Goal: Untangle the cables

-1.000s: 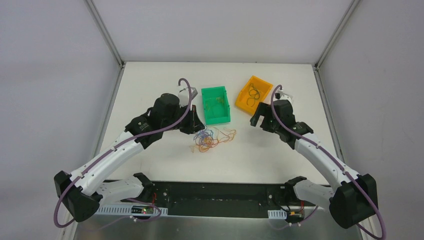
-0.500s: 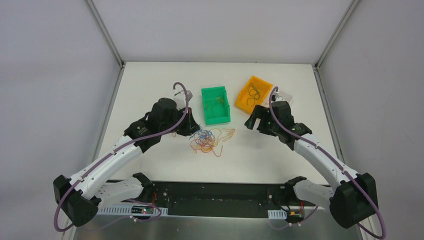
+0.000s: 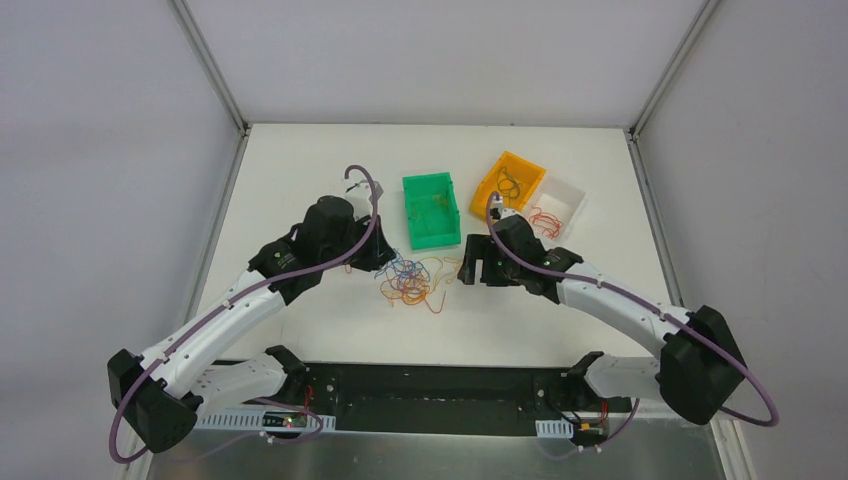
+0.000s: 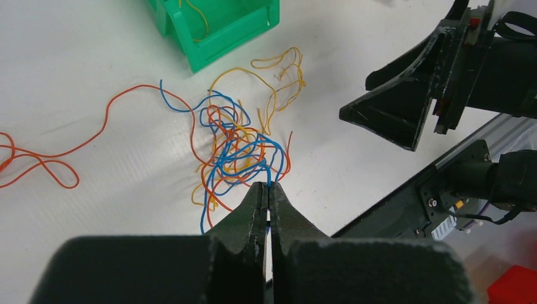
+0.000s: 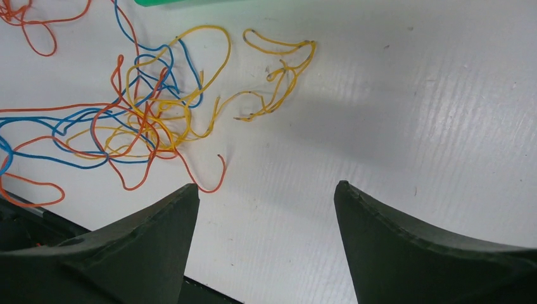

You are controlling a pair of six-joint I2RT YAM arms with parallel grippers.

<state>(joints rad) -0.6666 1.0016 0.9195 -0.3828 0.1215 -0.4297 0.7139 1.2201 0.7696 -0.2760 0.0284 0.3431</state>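
The cables (image 3: 412, 278) lie as one knot of thin blue, orange and yellow strands on the white table, in front of the green bin. My left gripper (image 3: 386, 258) sits at the knot's left edge. In the left wrist view it (image 4: 268, 185) is shut on a blue cable that rises from the cables (image 4: 234, 145). My right gripper (image 3: 470, 271) hovers just right of the knot. It (image 5: 267, 185) stands open above bare table, with the cables (image 5: 145, 120) up and to its left. A curled yellow strand (image 5: 278, 69) runs out of the knot.
A green bin (image 3: 448, 228) stands behind the knot. An orange bin (image 3: 529, 167) holding looped strands and a clear tray (image 3: 572, 192) with red strands are at the back right. A long orange strand (image 4: 38, 164) trails off to one side. The black base rail (image 3: 430, 385) runs along the near edge.
My right arm has swung left from the orange bin to just right of the knot, uncovering the clear tray. The left gripper stayed shut and shifted slightly; the knot moved a little with it.
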